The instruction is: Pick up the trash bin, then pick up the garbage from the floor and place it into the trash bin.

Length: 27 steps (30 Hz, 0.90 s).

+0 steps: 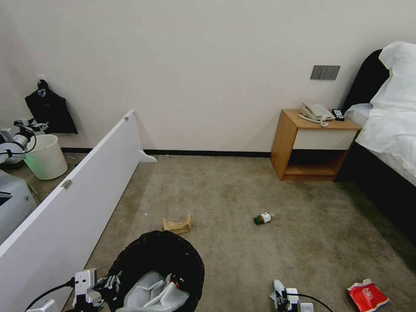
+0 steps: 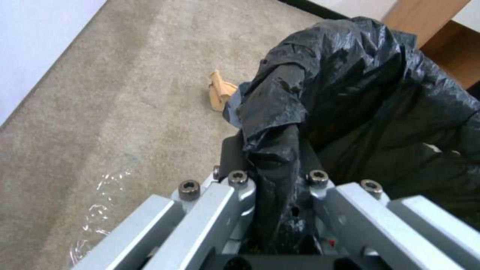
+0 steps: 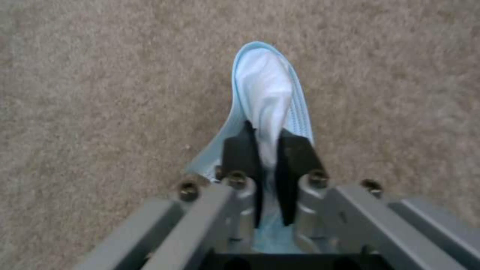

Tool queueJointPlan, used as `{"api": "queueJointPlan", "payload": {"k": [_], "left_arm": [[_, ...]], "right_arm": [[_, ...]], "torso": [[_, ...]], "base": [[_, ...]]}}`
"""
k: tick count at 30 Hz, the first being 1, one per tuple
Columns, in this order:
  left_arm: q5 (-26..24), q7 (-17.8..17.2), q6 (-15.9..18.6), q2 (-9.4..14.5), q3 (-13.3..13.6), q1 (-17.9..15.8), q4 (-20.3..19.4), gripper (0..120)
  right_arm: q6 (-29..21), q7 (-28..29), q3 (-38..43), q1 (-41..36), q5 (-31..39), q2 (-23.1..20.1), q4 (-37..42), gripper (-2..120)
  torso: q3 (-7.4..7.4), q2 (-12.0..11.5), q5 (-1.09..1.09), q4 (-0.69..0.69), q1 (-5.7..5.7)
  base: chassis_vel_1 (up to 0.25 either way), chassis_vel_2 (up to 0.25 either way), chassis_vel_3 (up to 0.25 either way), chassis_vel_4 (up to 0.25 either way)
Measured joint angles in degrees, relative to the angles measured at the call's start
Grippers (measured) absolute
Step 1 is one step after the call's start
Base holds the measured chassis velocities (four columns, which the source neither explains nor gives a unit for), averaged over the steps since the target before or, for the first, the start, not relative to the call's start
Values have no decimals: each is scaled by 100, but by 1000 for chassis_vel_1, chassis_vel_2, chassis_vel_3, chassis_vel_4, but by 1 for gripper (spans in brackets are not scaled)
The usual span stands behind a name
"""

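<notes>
The round trash bin lined with crinkled black plastic (image 1: 158, 264) sits at the lower centre-left of the head view, off the grey-brown carpet (image 1: 242, 242). The left pincer (image 2: 274, 176) is closed on a fold of the bag at its rim. White slippers already lie inside it. At the bottom edge, right of centre, the right pincer (image 3: 267, 161) is clamped narrowly on a thin white and pale-blue folded piece of litter (image 3: 267, 86), which looks like a face mask or a slipper; I cannot tell which. It still lies on the carpet.

More garbage lies on the floor: a torn brown paper bag (image 1: 177, 224) just beyond the bin, a small green-capped bottle with a white label (image 1: 262, 218) on its side mid-frame, and a red packet (image 1: 367, 295) at the lower right corner. A plain white unlined bucket (image 1: 45, 156) stands at the far left behind a white board; a wooden nightstand with a telephone (image 1: 313, 143) is upper right.

Risks, as I judge them: the left grip seems to be mostly on loose bag plastic, so the liner could slip or tear and the bin tilt or drop, spilling the slippers. The limp litter is pinched at one end and could slide free while carried, or catch on the bin's rim and fall outside.

The bottle's label and the packet's print are too small to read.
</notes>
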Motion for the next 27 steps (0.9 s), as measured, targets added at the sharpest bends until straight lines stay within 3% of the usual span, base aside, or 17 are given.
{"api": "queueJointPlan", "payload": {"k": [3,11,15,18,23,26,27], "left_arm": [[-32,-7,97,3,1,-11,-32,5],[-73,-24,309,35,-9,-34,-133,5],[-49,-67,501,42,-28,-65,-124,5],[-51,-74,543,42,-17,-67,-107,5],[-81,-112,568,82,87,-150,-70,5],[-83,-118,567,91,97,-164,-68,5],[-86,-131,568,119,116,-184,-67,5]], "right_arm": [[10,-22,29,-65,-2,-37,108,0],[41,-38,123,-269,20,-132,512,0],[755,-251,382,-493,42,-154,1143,0],[959,-321,417,-560,178,-167,1384,0],[1752,-746,367,-718,862,-393,2291,0],[1818,-813,332,-725,1017,-438,2422,0],[1917,-982,185,-752,1443,-569,2773,0]], "torso": [[0,0,0,0,0],[0,0,1,0,-1],[0,0,-1,0,-1],[0,0,-1,0,-1],[0,0,0,-1,-1],[0,0,0,0,-1],[0,0,1,-3,0]], "base": [[0,0,0,0],[0,0,0,0],[0,0,0,0],[0,0,0,0],[0,0,0,0],[0,0,0,0],[0,0,0,0]]}}
